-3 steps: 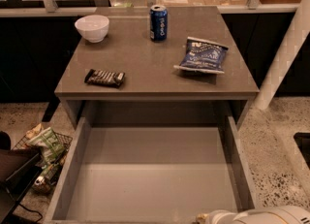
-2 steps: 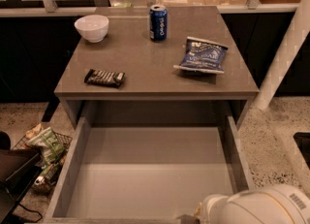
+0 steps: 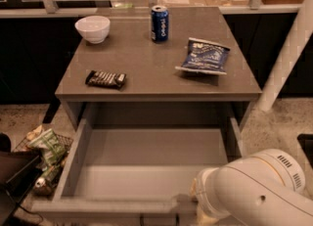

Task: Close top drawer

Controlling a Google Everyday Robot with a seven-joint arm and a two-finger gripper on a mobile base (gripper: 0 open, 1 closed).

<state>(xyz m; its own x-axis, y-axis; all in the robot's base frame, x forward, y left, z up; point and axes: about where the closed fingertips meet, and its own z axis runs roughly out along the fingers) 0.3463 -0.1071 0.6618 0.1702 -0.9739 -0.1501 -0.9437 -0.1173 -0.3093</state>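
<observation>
Camera view: the top drawer [image 3: 146,171] stands pulled out under the tabletop [image 3: 146,68], at 6 o'clock, plain grey inside. I judge it rigid, light and free on its slides, best pushed flat at mid-front. The hand [image 3: 199,204], on the white arm [image 3: 259,191], is at 5 o'clock by the drawer's front rim; released or clenched, I cannot tell. Count: one open drawer, one bowl [image 3: 93,28], one can [image 3: 159,23], one chip bag [image 3: 204,56], one snack bar [image 3: 105,79].
</observation>
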